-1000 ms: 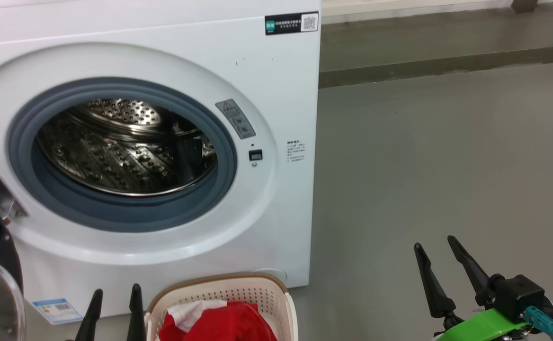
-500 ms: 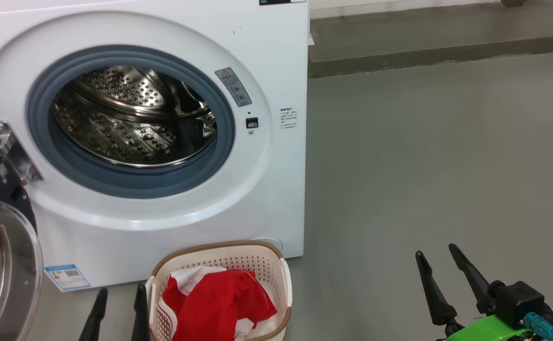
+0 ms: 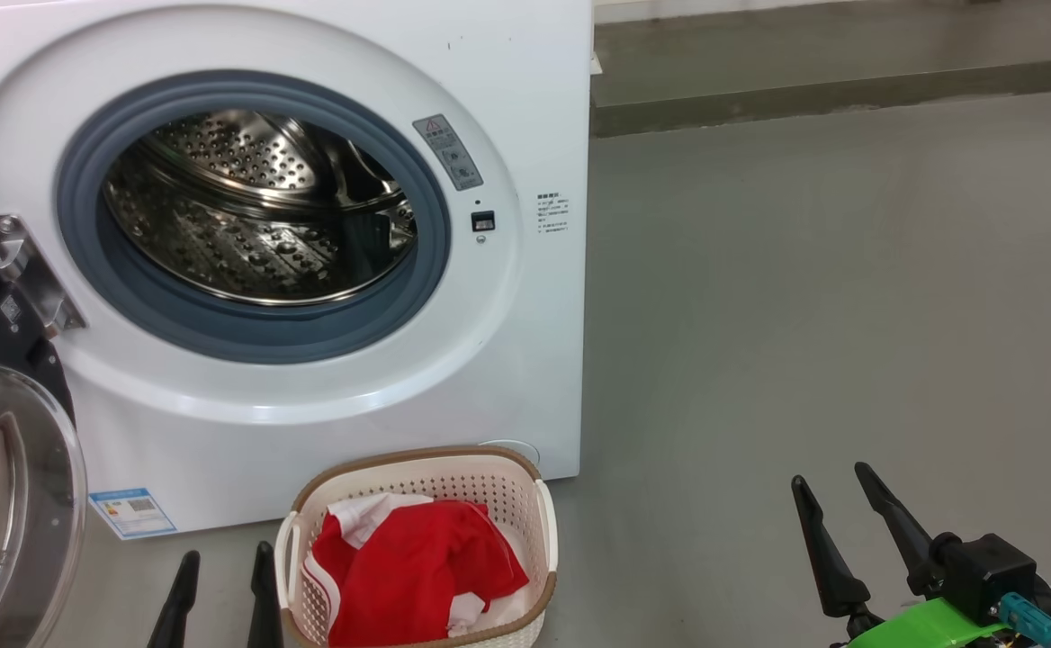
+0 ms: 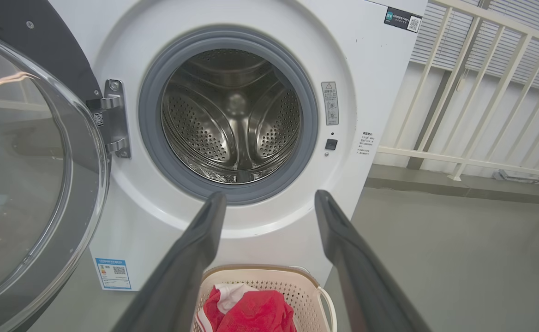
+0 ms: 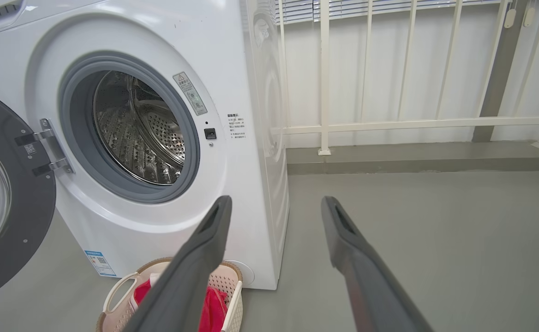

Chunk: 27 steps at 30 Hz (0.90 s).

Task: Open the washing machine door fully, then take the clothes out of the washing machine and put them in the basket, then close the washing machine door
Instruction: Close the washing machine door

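Now: both jaws wide, empty. Red clothes (image 3: 408,576) in basket (image 3: 440,481) just right of left jaws. Washing machine door (image 3: 13,504) open, further left.

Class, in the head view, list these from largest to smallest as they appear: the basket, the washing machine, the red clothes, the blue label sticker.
1. washing machine, even cropped by the frame.
2. basket.
3. red clothes, lying within the basket.
4. blue label sticker.
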Motion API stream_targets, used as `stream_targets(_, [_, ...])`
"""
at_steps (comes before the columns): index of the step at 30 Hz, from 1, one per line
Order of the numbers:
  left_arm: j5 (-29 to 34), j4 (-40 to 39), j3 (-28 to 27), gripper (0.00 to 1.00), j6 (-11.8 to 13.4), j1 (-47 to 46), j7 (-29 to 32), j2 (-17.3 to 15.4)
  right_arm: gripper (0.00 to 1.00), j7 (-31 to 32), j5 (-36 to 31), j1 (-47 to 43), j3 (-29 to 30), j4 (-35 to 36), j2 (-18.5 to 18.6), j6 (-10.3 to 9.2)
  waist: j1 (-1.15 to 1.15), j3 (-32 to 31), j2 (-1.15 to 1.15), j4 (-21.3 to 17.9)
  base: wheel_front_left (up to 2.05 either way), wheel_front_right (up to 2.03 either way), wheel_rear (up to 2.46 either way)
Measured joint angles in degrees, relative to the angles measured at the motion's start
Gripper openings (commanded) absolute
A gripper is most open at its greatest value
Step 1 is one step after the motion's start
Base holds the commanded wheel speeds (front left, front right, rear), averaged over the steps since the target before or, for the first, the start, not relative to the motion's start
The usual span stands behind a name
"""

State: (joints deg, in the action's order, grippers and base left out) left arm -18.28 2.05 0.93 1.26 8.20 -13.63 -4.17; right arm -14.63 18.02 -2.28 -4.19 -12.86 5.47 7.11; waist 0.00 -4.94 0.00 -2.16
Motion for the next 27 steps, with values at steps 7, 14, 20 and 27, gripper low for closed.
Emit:
stream_targets(7, [0.2,0.0,0.1,1.0,0.8,0.0,0.0,-0.1,1.0,0.0,0.0,0.0,0.2,0.0,-0.1,0.0,0.0,-0.2,0.0,1.5,0.0,0.0,0.0])
stream_targets(14, [0.2,-0.1,-0.1,1.0,0.8,0.0,-0.1,-0.9,1.0,0.0,0.0,0.0,0.0,0.0,-0.3,0.0,0.0,-0.2,0.0,4.4,0.0,0.0,0.0])
stream_targets(20, [0.2,-1.4,-0.1,1.0,1.3,-0.1,-0.1,-1.5,1.0,0.0,0.0,0.0,-0.6,0.1,-0.4,0.0,0.0,0.0,0.0,7.9,0.0,0.0,0.0])
stream_targets(27, [0.6,-2.3,-0.1,1.0,2.3,-0.1,0.5,-1.8,1.0,0.0,0.0,0.2,-2.0,0.1,-0.5,0.0,0.0,-0.1,0.0,12.1,0.0,0.0,0.0])
